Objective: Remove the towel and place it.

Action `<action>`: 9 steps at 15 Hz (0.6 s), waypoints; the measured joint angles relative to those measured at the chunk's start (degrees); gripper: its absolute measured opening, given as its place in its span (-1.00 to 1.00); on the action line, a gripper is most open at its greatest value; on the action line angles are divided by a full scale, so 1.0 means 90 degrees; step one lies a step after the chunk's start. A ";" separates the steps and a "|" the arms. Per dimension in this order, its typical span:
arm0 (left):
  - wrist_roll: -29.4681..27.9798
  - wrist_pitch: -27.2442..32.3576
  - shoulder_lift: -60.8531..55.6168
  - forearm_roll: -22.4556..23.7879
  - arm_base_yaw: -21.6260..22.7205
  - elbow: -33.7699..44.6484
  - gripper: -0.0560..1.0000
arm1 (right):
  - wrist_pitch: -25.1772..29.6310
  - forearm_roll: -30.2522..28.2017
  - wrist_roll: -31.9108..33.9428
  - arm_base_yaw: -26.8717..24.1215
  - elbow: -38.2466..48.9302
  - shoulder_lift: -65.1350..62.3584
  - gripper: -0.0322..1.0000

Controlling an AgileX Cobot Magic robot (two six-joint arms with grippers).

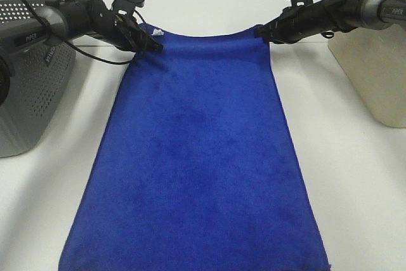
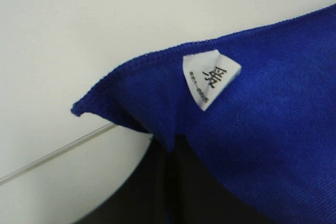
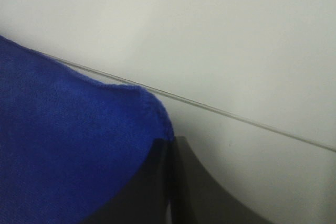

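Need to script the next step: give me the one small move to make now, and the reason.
Probably open both grippers to release the towel. The left gripper and right gripper each pinch a far corner of the towel, whose far edge sags between them while the rest already lies flat on the table.

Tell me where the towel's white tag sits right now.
In the exterior high view, the white tag sits at the towel's far left corner, right beside the left tool pinching that corner, near the grey basket.

Bright, even overhead light; white table [image 1: 355, 188] near overexposed; shadows faint; both wrist views soft, slightly blurred.
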 joint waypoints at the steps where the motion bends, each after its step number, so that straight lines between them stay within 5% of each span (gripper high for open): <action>1: 0.0000 -0.0006 0.0000 0.0025 0.0000 0.0000 -0.89 | 0.0000 0.0178 -0.0229 0.0000 0.0000 0.0013 -0.86; 3: 0.0000 -0.0019 0.0000 0.0095 0.0000 0.0000 -0.84 | 0.0070 0.0363 -0.0522 0.0000 0.0000 0.0032 -0.68; 5: 0.0000 -0.0076 0.0000 0.0108 0.0000 0.0000 -0.64 | 0.0089 0.0388 -0.0649 0.0000 0.0000 0.0032 -0.26; 9: 0.0000 -0.0159 0.0000 0.0115 0.0000 0.0000 0.20 | 0.0051 0.0344 -0.0675 -0.0006 0.0000 0.0032 0.41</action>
